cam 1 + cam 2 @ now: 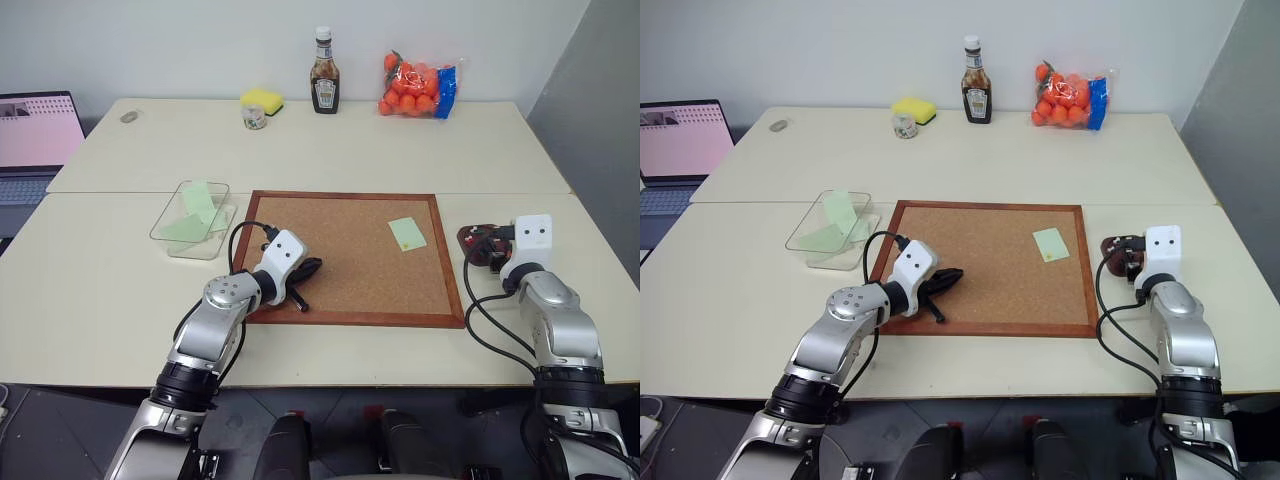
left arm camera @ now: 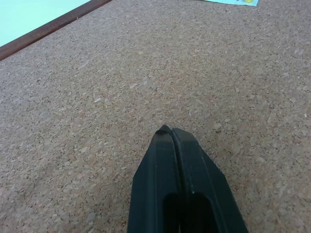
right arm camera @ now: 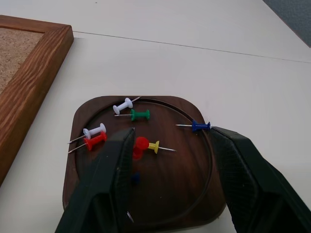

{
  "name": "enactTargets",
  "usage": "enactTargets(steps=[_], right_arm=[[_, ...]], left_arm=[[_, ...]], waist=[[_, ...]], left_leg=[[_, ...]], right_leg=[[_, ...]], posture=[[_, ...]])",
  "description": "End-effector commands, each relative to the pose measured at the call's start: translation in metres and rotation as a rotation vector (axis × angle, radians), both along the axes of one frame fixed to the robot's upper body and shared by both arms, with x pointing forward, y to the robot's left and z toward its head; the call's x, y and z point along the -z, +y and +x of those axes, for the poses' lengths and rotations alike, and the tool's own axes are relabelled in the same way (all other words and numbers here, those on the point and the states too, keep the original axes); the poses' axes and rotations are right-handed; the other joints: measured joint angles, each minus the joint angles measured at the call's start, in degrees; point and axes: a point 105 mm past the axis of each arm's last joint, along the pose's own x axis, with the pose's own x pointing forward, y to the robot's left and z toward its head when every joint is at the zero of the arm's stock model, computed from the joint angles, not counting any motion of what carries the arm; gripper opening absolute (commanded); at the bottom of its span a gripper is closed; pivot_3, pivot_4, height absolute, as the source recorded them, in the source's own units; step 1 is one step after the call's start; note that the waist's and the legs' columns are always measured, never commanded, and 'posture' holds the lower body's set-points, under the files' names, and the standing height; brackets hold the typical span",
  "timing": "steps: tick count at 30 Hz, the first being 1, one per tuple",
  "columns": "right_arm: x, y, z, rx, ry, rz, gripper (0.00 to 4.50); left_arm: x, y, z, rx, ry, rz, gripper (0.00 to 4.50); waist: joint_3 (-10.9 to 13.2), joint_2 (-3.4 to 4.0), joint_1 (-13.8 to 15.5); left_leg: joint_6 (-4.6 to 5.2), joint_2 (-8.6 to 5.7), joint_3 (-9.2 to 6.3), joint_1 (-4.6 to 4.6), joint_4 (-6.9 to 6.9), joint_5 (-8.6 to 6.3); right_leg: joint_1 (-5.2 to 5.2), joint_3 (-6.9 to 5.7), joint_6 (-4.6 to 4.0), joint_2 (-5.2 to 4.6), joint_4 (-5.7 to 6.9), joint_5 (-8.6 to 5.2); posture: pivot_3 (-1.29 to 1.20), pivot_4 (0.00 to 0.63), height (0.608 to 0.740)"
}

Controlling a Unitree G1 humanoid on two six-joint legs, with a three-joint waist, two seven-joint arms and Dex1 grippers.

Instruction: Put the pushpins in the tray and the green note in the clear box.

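**Pins in the dish, one green slip left on the cork**

Pushpin work looks finished or nearly so — the right gripper (image 3: 167,160) hangs over the small dark reddish-brown wooden tray (image 3: 97,109) on the desk (image 1: 120,300), jaws apart and holding nothing. In the tray lie several tiny plastic-headed pushpins (image 3: 146,145): a red and a yellow one between the black fingers, plus white, green, blue and another red.

Left gripper (image 1: 308,268) rests over the near-left part of the large wood-framed corkboard (image 1: 350,310), fingers pressed shut on nothing.

Next, by my reckoning, comes the paper. A small pale green square note (image 1: 407,234) lies flat on the cork toward its far right, well apart from both grippers; a yellow speck sits at its edge in the left wrist view, though I cannot tell whether it is a pin.

Farther left, just beside the corkboard, the shallow clear plastic box (image 1: 160,232) already holds pale green slips.
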Motion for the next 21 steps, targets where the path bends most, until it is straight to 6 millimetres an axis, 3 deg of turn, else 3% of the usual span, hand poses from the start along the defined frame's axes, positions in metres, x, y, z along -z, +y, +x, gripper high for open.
enactTargets(steps=[1,9,11,17,21], right_arm=[[-0.013,-0.004,0.002,0.016,-0.033,-0.031,2.58],[-0.013,-0.003,0.0,0.012,-0.033,-0.027,2.58],[-0.029,0.003,0.0,-0.01,-0.121,0.009,2.58],[-0.051,0.05,-0.006,-0.233,-0.232,0.116,2.58],[-0.052,0.085,-0.012,-0.371,-0.234,0.154,2.58]], left_arm=[[0.02,-0.002,-0.007,0.02,0.069,0.039,0.0],[0.02,-0.003,-0.007,0.022,0.072,0.037,0.0],[0.02,-0.003,-0.008,0.02,0.072,0.038,0.0],[0.021,-0.002,-0.008,0.018,0.074,0.038,0.0],[0.021,-0.002,-0.008,0.019,0.074,0.037,0.0]], waist=[[0.0,0.0,0.0],[-0.01,0.01,0.0],[-0.01,0.01,0.0],[-0.02,0.04,-0.01],[-0.03,0.04,-0.03]], left_leg=[[0.0,0.0,0.0,0.0,0.0,0.0],[0.0,0.0,0.0,0.0,0.0,0.0],[0.0,0.0,0.0,0.0,0.0,0.0],[0.0,0.01,-0.02,0.0,0.0,0.0],[0.0,0.01,-0.03,0.0,0.0,0.0]], right_leg=[[0.0,0.0,0.0,0.0,0.0,0.0],[0.0,0.0,0.0,0.0,0.0,0.0],[0.0,0.0,0.0,0.0,0.0,0.0],[0.01,-0.01,0.01,0.01,0.0,0.0],[0.01,-0.01,0.01,0.01,0.0,0.0]], posture=[[0.0,0.15,0.74],[0.0,0.15,0.74],[0.0,0.15,0.74],[0.0,0.15,0.74],[0.0,0.15,0.74]])
